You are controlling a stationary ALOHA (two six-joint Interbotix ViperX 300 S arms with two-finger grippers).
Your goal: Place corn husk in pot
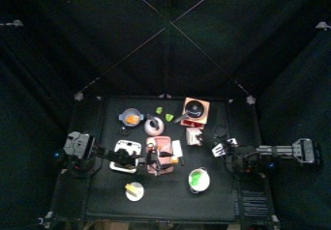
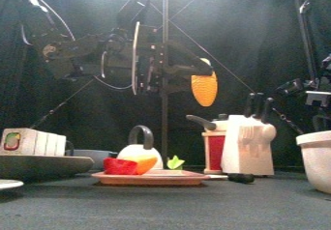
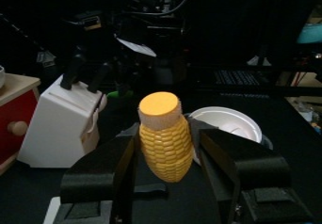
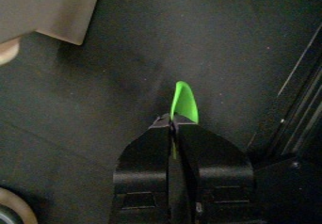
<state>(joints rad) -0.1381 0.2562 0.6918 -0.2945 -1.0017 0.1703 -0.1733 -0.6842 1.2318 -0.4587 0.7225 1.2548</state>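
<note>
My right gripper [image 4: 176, 124] is shut on the corn husk [image 4: 184, 104], a bright light-green piece that sticks out past the fingertips, held low over the black table. In the top view this gripper [image 1: 220, 150] is at the table's right side. The pot [image 1: 195, 108] is dark and stands on a red toy stove at the back; the front view shows it [image 2: 200, 124] with its handle. My left gripper [image 3: 168, 160] is shut on a yellow corn cob [image 3: 165, 134] and holds it upright in the air [image 2: 204, 87].
A white knife block [image 2: 249, 145] stands beside the stove. A plate [image 2: 149, 179] holds red and orange food. A small green piece [image 2: 175, 162] lies behind the plate. A white bowl [image 3: 233, 124] is near the front right, and a bowl with green [image 1: 198, 181] is at the front.
</note>
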